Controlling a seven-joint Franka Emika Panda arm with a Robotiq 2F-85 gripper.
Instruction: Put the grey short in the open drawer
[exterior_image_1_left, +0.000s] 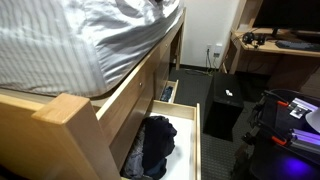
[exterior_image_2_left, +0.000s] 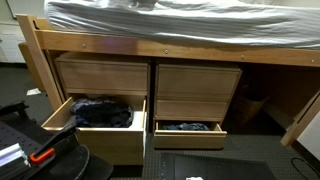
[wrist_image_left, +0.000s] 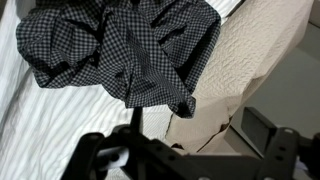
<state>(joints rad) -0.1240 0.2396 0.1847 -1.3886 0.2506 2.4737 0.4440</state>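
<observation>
Gingham cloth fills the top of the wrist view: the short (wrist_image_left: 130, 50) is a soft, crumpled heap in a fine dark-and-pale check, its folds bunched and one hem drooping toward the bed's edge. It lies on a sheet (wrist_image_left: 40, 130) with thin grey and white stripes, partly over the side of the mattress (wrist_image_left: 260, 70), whose cream cover has a quilted, pebbled surface. We see the gripper (wrist_image_left: 190, 145) at the bottom of that view, black and angular, its fingers (wrist_image_left: 92, 150) spread wide with nothing between them; it holds nothing and is apart from the short. In both exterior views the striped sheet hangs rumpled over a pale wooden frame (exterior_image_1_left: 80, 115) (exterior_image_2_left: 180, 48) of flat boards and square posts. Under it, two box-shaped wooden drawers stand pulled out. In an exterior view the nearer drawer (exterior_image_1_left: 197, 140) has a light, smooth inner wall and holds a dark, folded mass of clothes (exterior_image_1_left: 155, 145). In an exterior view the drawer pulled further out (exterior_image_2_left: 60, 112) carries dark and bluish clothes (exterior_image_2_left: 100, 112), and the one beside it (exterior_image_2_left: 190, 135) shows a low strip of dark cloth. The short is on the bed, not in either drawer.
</observation>
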